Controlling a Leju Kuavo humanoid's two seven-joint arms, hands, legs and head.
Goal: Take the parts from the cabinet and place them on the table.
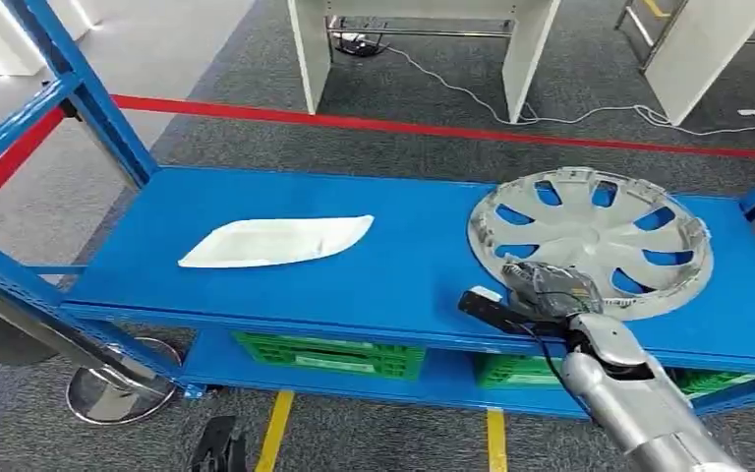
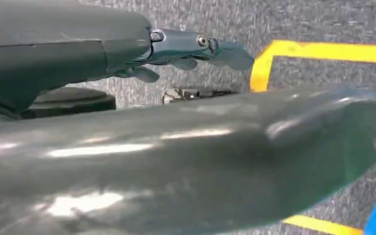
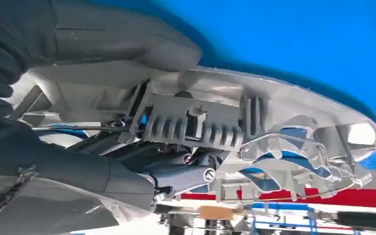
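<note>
The right robot hand (image 1: pixel 543 288) grips the near rim of the silver wheel cover (image 1: pixel 590 239). In the right wrist view its thick thumb (image 3: pixel 127 46) lies on one side of the rim and its dark fingers (image 3: pixel 176 176) lie on the other side, so the wheel cover (image 3: pixel 254 122) is clamped between them. The silver right arm comes up from the lower right and ends at that rim.

The wheel cover is tilted over the right part of the blue tabletop (image 1: pixel 403 265). A white, boat-shaped part (image 1: pixel 275 241) lies on the left part of the blue top, well apart from the wheel cover. Green crates (image 1: pixel 329 354) sit on the blue shelf underneath. Past the tabletop, a red line (image 1: pixel 403 126) runs across the grey carpet, and a white cable lies beyond it near the legs of white furniture. Yellow lines mark the floor near the robot.

The left robot hand (image 2: pixel 186 49) hangs over grey carpet beside a yellow floor line (image 2: pixel 323 49). Its dark fingers are stretched out and hold nothing.
</note>
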